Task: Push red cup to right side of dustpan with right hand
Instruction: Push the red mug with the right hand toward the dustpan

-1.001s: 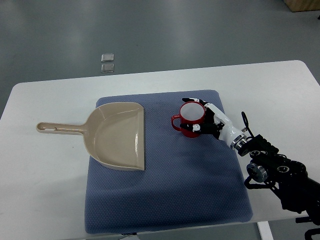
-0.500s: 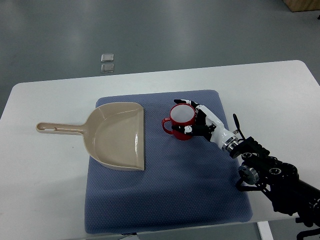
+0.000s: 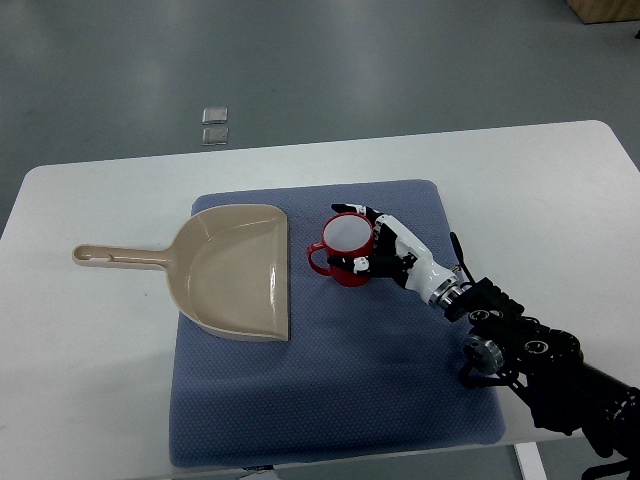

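the right arm [image 3: 520, 350] is seen coming in from the lower right corner, stretched diagonally up and to the left across the mat [image 3: 330, 400]. dark joints and cabling are shown near the edge, a white forearm section further along. the right hand [image 3: 385, 250] is laid against the right flank of the cup [image 3: 345, 248], fingers [image 3: 362, 265] curled partway round its wall, one dark fingertip at the far rim and others low on the near side. the cup is cradled rather than lifted; whether it is truly clamped cannot be told, but contact is plain.

the red cup is stood upright on the blue mat, white inside, its handle turned to the left toward the dustpan [image 3: 235, 270]. it is found just right of the dustpan's straight open edge, a narrow strip of mat left between them. the beige dustpan is laid flat, its handle pointed left over the white table [image 3: 90, 350].

no brand, label or writing can be read on anything.
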Tool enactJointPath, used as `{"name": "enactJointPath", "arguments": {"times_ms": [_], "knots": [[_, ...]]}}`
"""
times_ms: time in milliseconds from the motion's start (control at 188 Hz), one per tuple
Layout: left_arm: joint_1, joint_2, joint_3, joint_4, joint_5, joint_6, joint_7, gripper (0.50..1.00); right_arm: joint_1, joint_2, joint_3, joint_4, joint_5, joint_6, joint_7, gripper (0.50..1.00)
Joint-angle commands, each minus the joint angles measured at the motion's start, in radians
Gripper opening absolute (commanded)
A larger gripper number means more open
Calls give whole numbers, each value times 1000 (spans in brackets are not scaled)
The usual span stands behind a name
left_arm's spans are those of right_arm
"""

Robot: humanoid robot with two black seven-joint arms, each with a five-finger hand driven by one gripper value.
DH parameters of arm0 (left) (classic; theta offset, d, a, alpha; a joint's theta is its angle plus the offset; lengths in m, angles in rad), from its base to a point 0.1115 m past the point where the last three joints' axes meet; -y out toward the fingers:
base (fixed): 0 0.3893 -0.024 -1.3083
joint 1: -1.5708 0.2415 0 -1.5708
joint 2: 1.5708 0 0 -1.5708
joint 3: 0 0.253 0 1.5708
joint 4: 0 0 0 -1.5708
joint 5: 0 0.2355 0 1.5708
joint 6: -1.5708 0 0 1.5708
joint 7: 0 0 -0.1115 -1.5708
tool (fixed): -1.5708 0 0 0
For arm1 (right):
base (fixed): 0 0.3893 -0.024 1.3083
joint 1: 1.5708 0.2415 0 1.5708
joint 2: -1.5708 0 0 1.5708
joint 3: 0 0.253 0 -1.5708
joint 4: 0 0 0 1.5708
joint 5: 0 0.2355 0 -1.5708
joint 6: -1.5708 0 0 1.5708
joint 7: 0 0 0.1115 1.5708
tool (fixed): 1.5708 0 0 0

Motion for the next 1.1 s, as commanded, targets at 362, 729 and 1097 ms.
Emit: {"name": "enactJointPath", "arguments": {"times_ms": [362, 729, 1097], "knots": [[0, 0, 0, 0, 0, 1, 0, 1000, -3, 0, -28, 5, -7, -13, 0, 928], [0, 0, 0, 0, 0, -1, 0, 1000, 5, 0, -43, 11, -7, -11, 0, 928], [0, 0, 0, 0, 0, 1, 0, 1000, 9, 0, -72, 14, -12, -8, 0, 928]]}}
